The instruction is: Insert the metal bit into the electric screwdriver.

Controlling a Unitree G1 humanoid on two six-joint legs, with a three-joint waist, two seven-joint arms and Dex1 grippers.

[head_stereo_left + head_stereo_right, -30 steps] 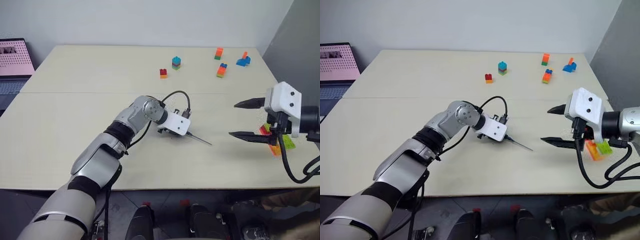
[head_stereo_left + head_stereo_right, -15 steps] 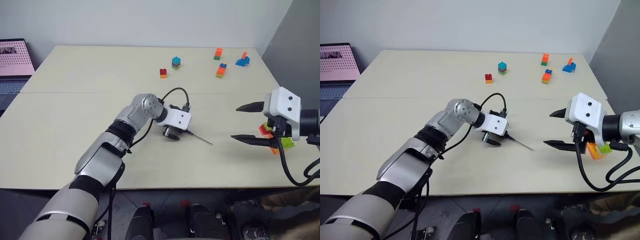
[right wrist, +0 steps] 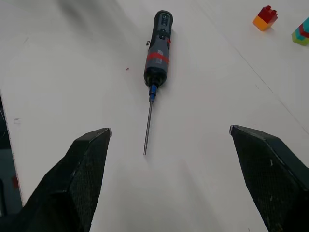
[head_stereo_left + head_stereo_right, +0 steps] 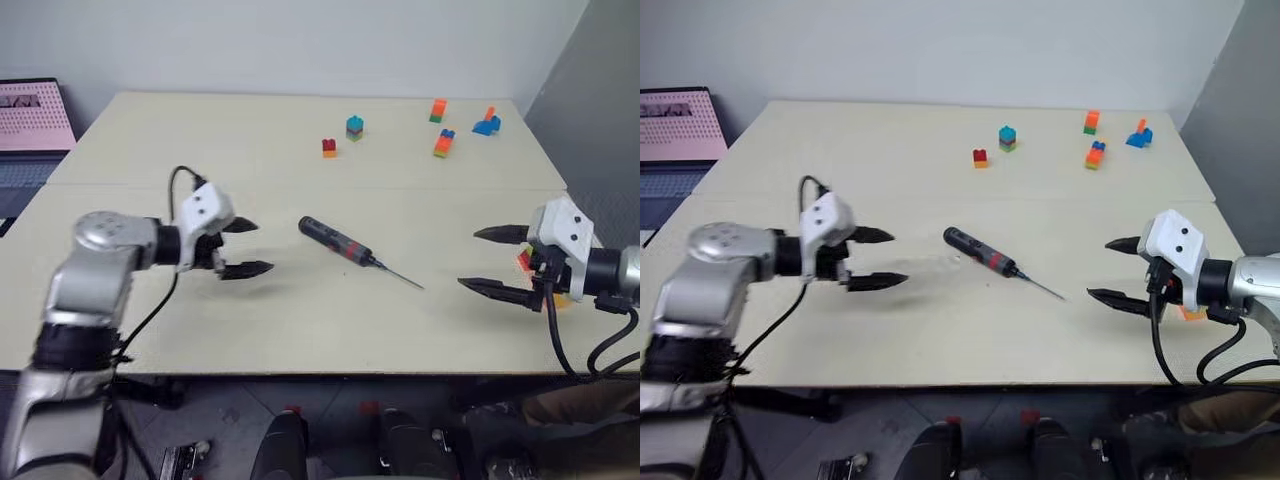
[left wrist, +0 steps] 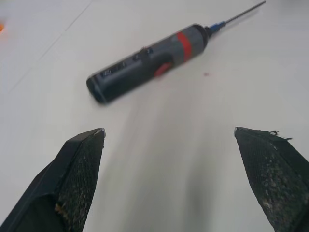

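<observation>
With the metal bit (image 3: 147, 128) seated in the electric screwdriver (image 4: 336, 240) lying mid-table (image 4: 150, 130), and both the left gripper (image 4: 245, 247) and right gripper (image 4: 492, 262) held wide open and empty, the bit could be knocked loose if the tool were bumped.

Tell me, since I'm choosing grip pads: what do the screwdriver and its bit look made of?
Electric screwdriver: probably matte plastic, with a dull dark grey body and a red band. Metal bit: thin, straight grey rod, likely steel, with a blue collar at its base. Table: smooth, pale, matte surface.
</observation>
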